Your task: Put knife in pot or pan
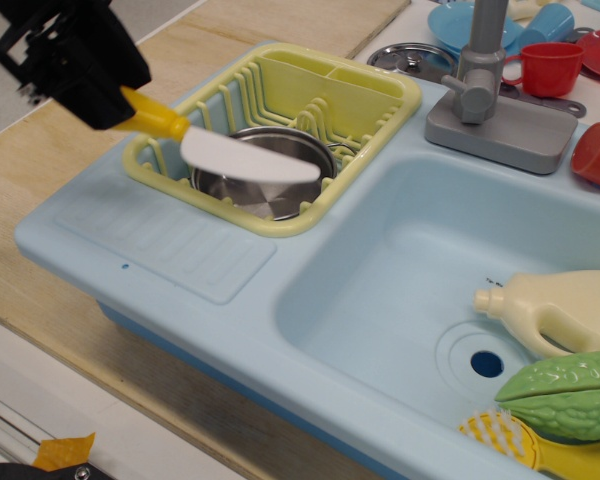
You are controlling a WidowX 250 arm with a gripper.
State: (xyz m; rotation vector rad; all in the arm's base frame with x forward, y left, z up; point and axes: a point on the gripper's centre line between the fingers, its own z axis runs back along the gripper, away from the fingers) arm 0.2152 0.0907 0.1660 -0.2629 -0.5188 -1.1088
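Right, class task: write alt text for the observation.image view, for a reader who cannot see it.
A black robot gripper holds a toy knife with a white blade and yellow handle in the air above a round shiny steel pot. The pot sits in a pale yellow plastic dish rack on a light blue toy sink unit.
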